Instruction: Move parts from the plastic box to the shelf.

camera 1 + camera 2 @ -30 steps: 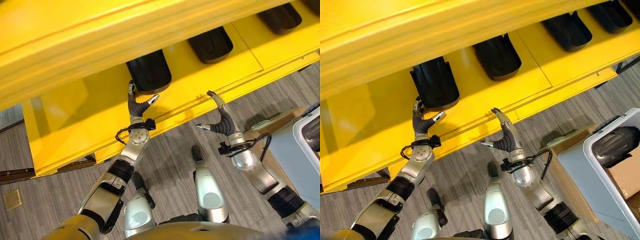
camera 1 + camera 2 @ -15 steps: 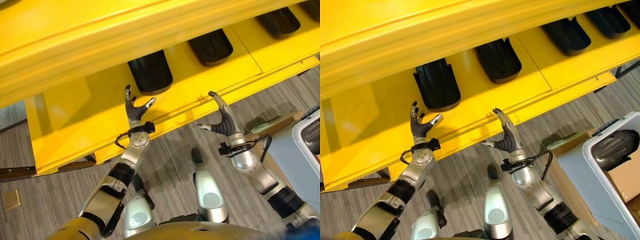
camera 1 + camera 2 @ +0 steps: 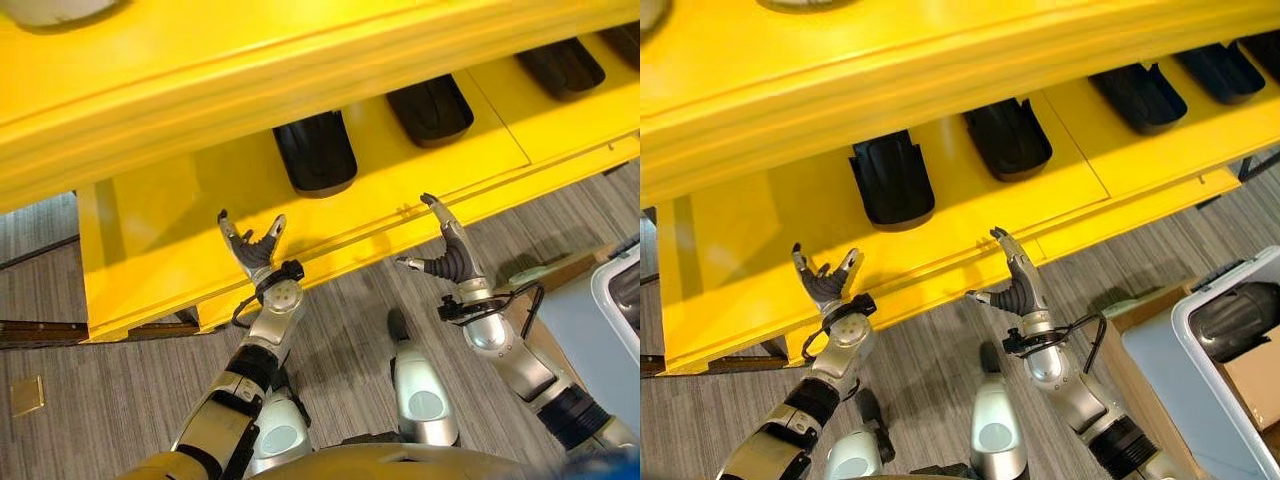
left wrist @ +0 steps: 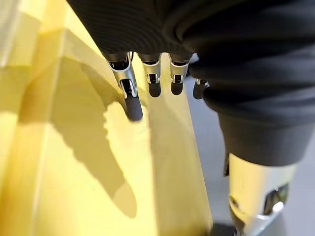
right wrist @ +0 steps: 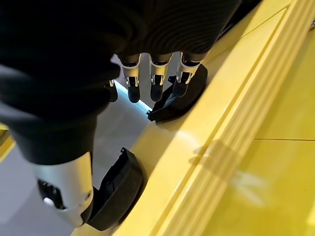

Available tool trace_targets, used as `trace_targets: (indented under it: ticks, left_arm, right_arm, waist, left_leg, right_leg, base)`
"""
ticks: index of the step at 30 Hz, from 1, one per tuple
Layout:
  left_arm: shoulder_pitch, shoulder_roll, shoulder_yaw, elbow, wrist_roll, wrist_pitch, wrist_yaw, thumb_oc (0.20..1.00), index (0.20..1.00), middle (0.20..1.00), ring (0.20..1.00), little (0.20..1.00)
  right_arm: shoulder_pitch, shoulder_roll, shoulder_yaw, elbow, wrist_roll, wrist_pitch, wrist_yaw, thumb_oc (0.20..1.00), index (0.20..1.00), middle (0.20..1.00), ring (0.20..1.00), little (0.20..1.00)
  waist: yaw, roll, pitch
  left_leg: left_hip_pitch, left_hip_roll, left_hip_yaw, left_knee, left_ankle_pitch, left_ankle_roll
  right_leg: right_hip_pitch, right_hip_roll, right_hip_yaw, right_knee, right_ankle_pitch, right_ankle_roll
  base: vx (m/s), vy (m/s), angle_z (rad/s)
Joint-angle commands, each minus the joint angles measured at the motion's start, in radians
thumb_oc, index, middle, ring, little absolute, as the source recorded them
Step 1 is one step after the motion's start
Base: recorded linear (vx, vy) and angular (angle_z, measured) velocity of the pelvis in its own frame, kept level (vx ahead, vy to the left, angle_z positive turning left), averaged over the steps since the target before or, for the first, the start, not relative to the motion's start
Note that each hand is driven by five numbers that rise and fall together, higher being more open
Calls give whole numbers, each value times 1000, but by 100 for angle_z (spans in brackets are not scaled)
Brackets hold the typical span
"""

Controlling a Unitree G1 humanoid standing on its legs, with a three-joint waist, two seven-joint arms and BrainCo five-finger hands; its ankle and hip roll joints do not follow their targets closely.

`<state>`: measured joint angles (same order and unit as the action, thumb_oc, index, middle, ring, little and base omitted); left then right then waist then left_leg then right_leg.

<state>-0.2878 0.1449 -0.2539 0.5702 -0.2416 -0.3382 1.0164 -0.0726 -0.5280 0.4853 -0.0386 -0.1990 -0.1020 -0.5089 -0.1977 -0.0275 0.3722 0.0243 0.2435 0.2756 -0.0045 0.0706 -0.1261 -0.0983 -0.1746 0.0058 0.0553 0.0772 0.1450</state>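
Several black moulded parts lie in a row on the yellow shelf (image 3: 160,230); the nearest one (image 3: 315,152) is in front of my left hand (image 3: 252,256). That hand hovers open and empty over the shelf's front part, a short way back from the part, its fingers (image 4: 130,96) straight above the yellow surface. My right hand (image 3: 447,262) hangs open and empty at the shelf's front lip, with two more black parts (image 5: 179,96) beyond its fingers (image 5: 156,78). At the far right, the pale plastic box (image 3: 1185,330) holds another black part (image 3: 1232,318).
A thick yellow upper beam (image 3: 250,70) overhangs the row of parts. A brown cardboard piece (image 3: 1252,368) lies in the plastic box, which rests on a wooden base (image 3: 1140,300). Grey carpet floor (image 3: 100,400) lies below the shelf edge.
My left hand has drawn back from the nearest black part, to the left, leaving it on the shelf. The right hand has barely moved. The camera has shifted slightly.
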Motion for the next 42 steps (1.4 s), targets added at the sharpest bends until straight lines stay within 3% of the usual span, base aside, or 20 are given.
trace_targets:
  ticks: [1, 5, 8, 9, 10, 13, 14, 16, 18, 19, 22, 29, 32, 33, 34, 35, 37, 39, 42]
  left_arm:
    - [70, 50, 24, -93, 112, -72, 22, 1000, 1000, 1000, 1000, 1000]
    - [196, 73, 44, -193, 128, -96, 12, 1000, 1000, 1000, 1000, 1000]
    - [276, 92, 31, -277, 152, -105, -105, 1000, 1000, 1000, 1000, 1000]
    - [336, 104, 17, -343, 153, -135, -285, 1000, 1000, 1000, 1000, 1000]
    - [345, 112, 7, -358, 150, -139, -312, 1000, 1000, 1000, 1000, 1000]
    - [428, 212, -86, -525, 129, -166, -652, 1000, 1000, 1000, 1000, 1000]
    - [429, 213, -85, -526, 126, -165, -655, 1000, 1000, 1000, 1000, 1000]
    - [452, 257, -110, -572, -38, -230, -919, 1000, 1000, 1000, 1000, 1000]
    - [449, 265, -120, -582, -102, -243, -1031, 1000, 1000, 1000, 1000, 1000]
    - [457, 277, -143, -600, -237, -223, -1247, 1000, 1000, 1000, 1000, 1000]
    - [429, 312, -185, -605, -307, -201, -1443, 1000, 1000, 1000, 1000, 1000]
    - [354, 372, -239, -609, -389, -148, -1586, 1000, 1000, 1000, 1000, 1000]
    - [326, 382, -266, -609, -336, -147, -1571, 1000, 1000, 1000, 1000, 1000]
    - [324, 389, -270, -609, -307, -151, -1529, 1000, 1000, 1000, 1000, 1000]
    - [327, 390, -267, -611, -301, -150, -1516, 1000, 1000, 1000, 1000, 1000]
    - [332, 394, -259, -613, -295, -155, -1501, 1000, 1000, 1000, 1000, 1000]
    - [333, 394, -256, -612, -291, -159, -1490, 1000, 1000, 1000, 1000, 1000]
    - [316, 393, -255, -602, -273, -162, -1469, 1000, 1000, 1000, 1000, 1000]
    - [296, 388, -270, -588, -237, -156, -1450, 1000, 1000, 1000, 1000, 1000]
  right_arm:
    - [19, 44, -47, -62, -23, -81, -68, 1000, 1000, 1000, 1000, 1000]
    - [43, 55, -85, -76, -35, -85, -103, 1000, 1000, 1000, 1000, 1000]
    - [54, 56, -109, -96, 6, -51, -91, 1000, 1000, 1000, 1000, 1000]
    - [61, 54, -123, -105, 89, -31, -62, 1000, 1000, 1000, 1000, 1000]
    - [65, 54, -127, -108, 104, -29, -57, 1000, 1000, 1000, 1000, 1000]
    - [106, 26, -166, -151, 251, -30, 75, 1000, 1000, 1000, 1000, 1000]
    - [108, 26, -167, -152, 252, -30, 75, 1000, 1000, 1000, 1000, 1000]
    - [114, 10, -167, -166, 337, 3, 127, 1000, 1000, 1000, 1000, 1000]
    - [110, 9, -163, -161, 356, 17, 133, 1000, 1000, 1000, 1000, 1000]
    - [101, 10, -157, -125, 409, 30, 159, 1000, 1000, 1000, 1000, 1000]
    - [81, 19, -147, -57, 452, 66, 204, 1000, 1000, 1000, 1000, 1000]
    - [97, 9, -177, -11, 463, 108, 196, 1000, 1000, 1000, 1000, 1000]
    - [133, 14, -216, 4, 491, 111, 213, 1000, 1000, 1000, 1000, 1000]
    - [145, 26, -223, 5, 472, 96, 243, 1000, 1000, 1000, 1000, 1000]
    - [151, 32, -222, 6, 452, 85, 251, 1000, 1000, 1000, 1000, 1000]
    - [154, 36, -222, 4, 427, 67, 247, 1000, 1000, 1000, 1000, 1000]
    - [153, 36, -222, 3, 419, 61, 242, 1000, 1000, 1000, 1000, 1000]
    - [145, 37, -224, 13, 433, 56, 228, 1000, 1000, 1000, 1000, 1000]
    - [130, 39, -219, 40, 446, 41, 241, 1000, 1000, 1000, 1000, 1000]
  waist:
    - [29, -5, -35]
    - [61, 4, -68]
    - [90, 7, -85]
    - [112, 11, -92]
    - [115, 12, -94]
    - [135, 18, -112]
    - [136, 18, -112]
    - [140, 21, -135]
    - [140, 21, -141]
    - [139, 20, -151]
    - [128, 22, -171]
    - [84, 4, -195]
    - [51, -10, -189]
    - [44, -18, -175]
    - [40, -17, -172]
    - [38, -18, -166]
    - [36, -19, -164]
    - [33, -13, -162]
    - [41, -4, -157]
  left_leg:
    - [-10, -8, -52, 15, 14, 36]
    - [13, 8, -63, -23, 33, 21]
    - [27, 18, -69, -49, 45, 13]
    - [35, 20, -76, -59, 48, 13]
    - [36, 20, -77, -61, 48, 13]
    - [45, 9, -82, -70, 44, 18]
    - [45, 9, -82, -70, 44, 18]
    - [58, -10, -83, -76, 34, 25]
    - [60, -17, -85, -77, 31, 28]
    - [70, -37, -79, -75, 17, 37]
    - [78, -68, -65, -83, 4, 52]
    - [86, -89, -7, -83, -14, 64]
    - [103, -103, 73, -83, -30, 72]
    - [129, -104, 143, -83, -41, 73]
    - [146, -105, 168, -83, -60, 68]
    - [156, -108, 214, -83, -60, 74]
    - [158, -115, 233, -83, -63, 85]
    - [154, -128, 260, -83, -61, 113]
    - [150, -129, 276, -77, -55, 126]
  right_leg:
    - [59, 47, -30, 59, -101, -63]
    - [98, 31, -72, 27, -96, -62]
    - [126, 21, -115, 10, -94, -61]
    - [144, 17, -142, 6, -97, -61]
    - [147, 16, -147, 5, -97, -61]
    - [170, 5, -181, -9, -93, -55]
    - [171, 5, -181, -10, -93, -55]
    - [185, -1, -186, -25, -84, -43]
    - [188, -2, -187, -30, -80, -42]
    - [196, -6, -184, -41, -72, -34]
    - [199, -14, -183, -69, -46, -19]
    - [190, -50, -186, -131, 40, 37]
    - [154, -78, -192, -143, 92, 76]
    - [132, -92, -246, -126, 117, 89]
    - [129, -95, -275, -113, 114, 102]
    - [118, -94, -310, -80, 109, 102]
    - [109, -93, -320, -44, 101, 99]
    - [100, -83, -332, 59, 46, 72]
    - [90, -91, -344, 155, 9, 44]
  base:
    - [95, -4, 19]
    - [55, 11, 16]
    - [-18, 57, 28]
    - [-37, 89, 25]
    - [-57, 130, 34]
    - [-82, 184, 21]
    - [-60, 224, 15]
    - [-22, 250, 13]
    - [-18, 229, 11]
    - [-27, 301, 3]
    - [-17, 275, -2]
    - [-47, 258, -10]
    - [-138, 205, -33]
    - [-85, 102, -53]
    - [-136, 103, -111]
    - [-84, 63, -117]
    - [-87, 37, -131]
    - [-78, 21, -92]
    - [-42, -43, -31]
